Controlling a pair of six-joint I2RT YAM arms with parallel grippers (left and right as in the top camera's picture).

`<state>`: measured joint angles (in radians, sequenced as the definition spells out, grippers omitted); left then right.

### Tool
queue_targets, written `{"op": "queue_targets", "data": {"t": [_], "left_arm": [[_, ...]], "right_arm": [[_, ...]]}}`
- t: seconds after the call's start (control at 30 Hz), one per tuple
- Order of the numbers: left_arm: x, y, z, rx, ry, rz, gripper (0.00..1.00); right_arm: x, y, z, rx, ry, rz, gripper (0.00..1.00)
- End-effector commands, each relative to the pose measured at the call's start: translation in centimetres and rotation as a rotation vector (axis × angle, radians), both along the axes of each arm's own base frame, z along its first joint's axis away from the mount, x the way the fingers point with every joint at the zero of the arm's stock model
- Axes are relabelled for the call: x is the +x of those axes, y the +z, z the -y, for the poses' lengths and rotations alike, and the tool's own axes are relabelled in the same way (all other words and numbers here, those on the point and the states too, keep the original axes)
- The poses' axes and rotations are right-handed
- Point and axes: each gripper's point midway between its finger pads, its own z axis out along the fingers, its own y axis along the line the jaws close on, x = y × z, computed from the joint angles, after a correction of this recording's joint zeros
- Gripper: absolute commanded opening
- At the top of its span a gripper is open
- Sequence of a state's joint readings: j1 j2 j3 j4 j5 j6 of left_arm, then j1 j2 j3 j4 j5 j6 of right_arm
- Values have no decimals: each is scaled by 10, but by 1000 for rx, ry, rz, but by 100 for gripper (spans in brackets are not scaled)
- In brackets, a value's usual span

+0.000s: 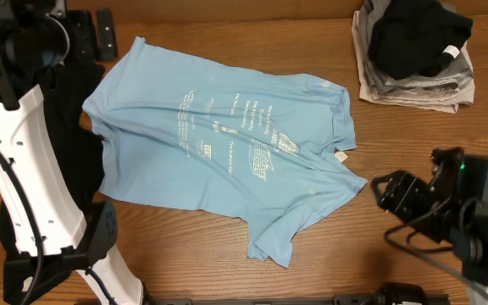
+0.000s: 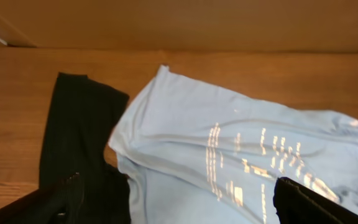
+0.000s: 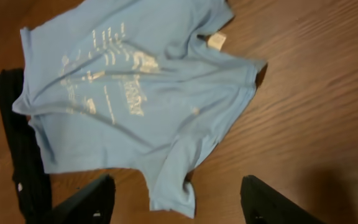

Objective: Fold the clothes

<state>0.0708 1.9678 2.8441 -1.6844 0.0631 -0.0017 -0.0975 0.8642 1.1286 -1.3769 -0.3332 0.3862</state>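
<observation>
The clothes are a light blue T-shirt [image 1: 227,144] with pale lettering, spread crumpled across the middle of the table, and a long black garment [image 1: 66,127] lying along its left side, partly under my left arm. From the left wrist, the T-shirt [image 2: 241,155] and black garment [image 2: 79,137] lie below my left gripper [image 2: 176,182], which is open wide and holds nothing. My right gripper [image 1: 376,191] hovers off the shirt's right sleeve. In its own view it [image 3: 176,183] stands open above the sleeve's end [image 3: 173,193], holding nothing.
A stack of folded grey clothes [image 1: 413,85] with a black garment [image 1: 413,34] on top sits at the back right corner. My left arm's white link [image 1: 32,186] rises over the table's left edge. Bare wood [image 1: 379,254] lies in front of the shirt.
</observation>
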Motion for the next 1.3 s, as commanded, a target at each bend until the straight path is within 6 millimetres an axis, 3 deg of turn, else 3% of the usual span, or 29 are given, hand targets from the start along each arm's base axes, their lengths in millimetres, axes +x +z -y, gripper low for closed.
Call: {"op": "queue_targets", "data": {"t": [0.0, 0.07, 0.17, 0.3, 0.43, 0.67, 0.83, 1.0, 1.17, 1.27], "left_arm": [[-18, -3, 12, 20, 25, -41, 100], [-31, -9, 10, 59, 74, -76, 100], [-53, -34, 7, 98, 136, -180, 100], [-82, -88, -5, 111, 229, -372, 100], [-96, -134, -15, 113, 286, -485, 100], [-107, -198, -28, 37, 333, -533, 100], [-117, -243, -42, 15, 365, -598, 100], [-120, -267, -45, -31, 381, -612, 100], [-122, -273, -45, -31, 381, -620, 100], [-122, -273, -45, -31, 381, -620, 100]], "right_arm": [[-9, -1, -8, -8, 3, -43, 70], [-14, -9, -12, -22, 8, -78, 71], [-19, -22, -22, -29, 17, -127, 72], [-24, -49, -45, -20, 52, -195, 72], [-28, -87, -73, -21, 120, -275, 72], [-35, -146, -123, -102, 274, -405, 74], [-40, -182, -141, -182, 327, -487, 74], [-51, -208, -160, -210, 398, -541, 73], [-61, -215, -171, -231, 436, -544, 71], [-63, -216, -171, -236, 445, -546, 61]]}}
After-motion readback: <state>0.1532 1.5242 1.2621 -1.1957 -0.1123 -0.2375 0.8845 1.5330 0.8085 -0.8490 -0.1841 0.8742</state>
